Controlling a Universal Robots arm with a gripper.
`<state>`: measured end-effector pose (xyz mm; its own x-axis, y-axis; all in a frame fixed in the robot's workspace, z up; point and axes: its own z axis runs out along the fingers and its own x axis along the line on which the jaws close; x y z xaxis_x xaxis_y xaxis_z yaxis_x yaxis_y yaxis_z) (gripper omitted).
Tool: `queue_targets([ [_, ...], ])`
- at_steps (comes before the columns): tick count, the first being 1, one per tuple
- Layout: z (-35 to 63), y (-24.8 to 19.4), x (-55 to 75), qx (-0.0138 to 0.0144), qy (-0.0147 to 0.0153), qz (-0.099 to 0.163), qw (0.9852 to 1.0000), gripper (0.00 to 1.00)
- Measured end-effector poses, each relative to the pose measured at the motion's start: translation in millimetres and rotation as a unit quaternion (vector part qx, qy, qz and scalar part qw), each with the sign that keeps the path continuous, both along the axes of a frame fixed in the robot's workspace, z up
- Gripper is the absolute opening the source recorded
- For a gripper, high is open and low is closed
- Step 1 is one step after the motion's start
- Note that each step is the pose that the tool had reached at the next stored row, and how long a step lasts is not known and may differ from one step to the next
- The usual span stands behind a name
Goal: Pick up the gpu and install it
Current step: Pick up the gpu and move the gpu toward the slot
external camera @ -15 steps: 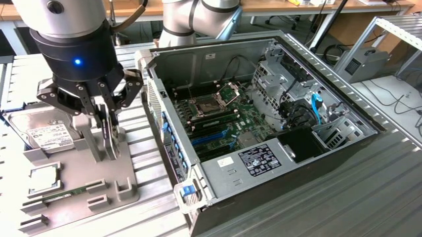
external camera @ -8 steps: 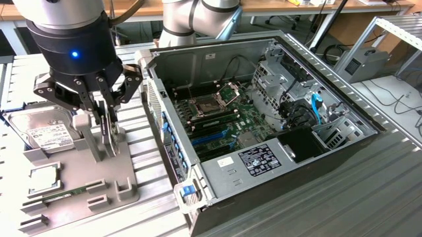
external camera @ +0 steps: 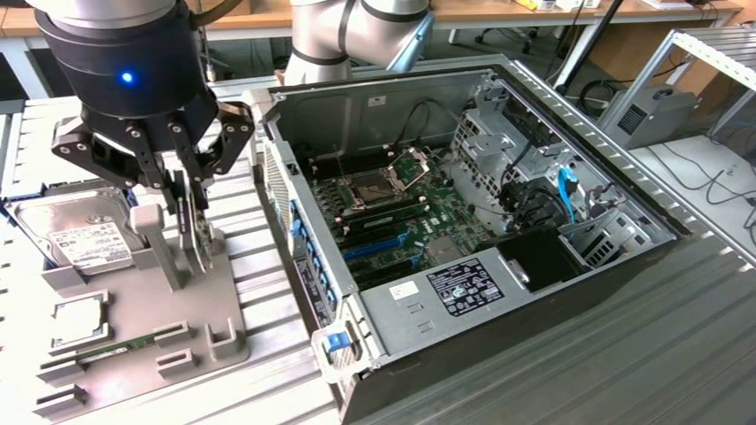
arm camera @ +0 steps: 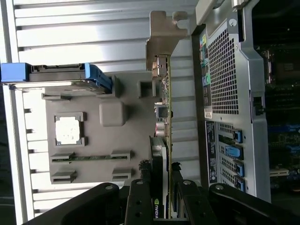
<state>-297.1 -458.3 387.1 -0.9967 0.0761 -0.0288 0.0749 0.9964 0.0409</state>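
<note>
Beside the gray holder (arm camera: 93,136), my tool (arm camera: 161,166) covers one end of the gpu (arm camera: 162,112), and the view's edge crops the tool.

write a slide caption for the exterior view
Gripper clamps the upright gpu above the grey parts tray beside the open computer case.

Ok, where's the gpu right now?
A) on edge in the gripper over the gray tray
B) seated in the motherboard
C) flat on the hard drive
A: the gpu stands on edge, clamped in the gripper over the gray tray, outside the case.
</note>
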Motion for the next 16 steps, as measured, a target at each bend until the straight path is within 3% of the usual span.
queue_targets([
  [16, 24.7, 0.6, 0.0, 0.0000, -0.0002, 0.000, 1.0000, 0.27],
])
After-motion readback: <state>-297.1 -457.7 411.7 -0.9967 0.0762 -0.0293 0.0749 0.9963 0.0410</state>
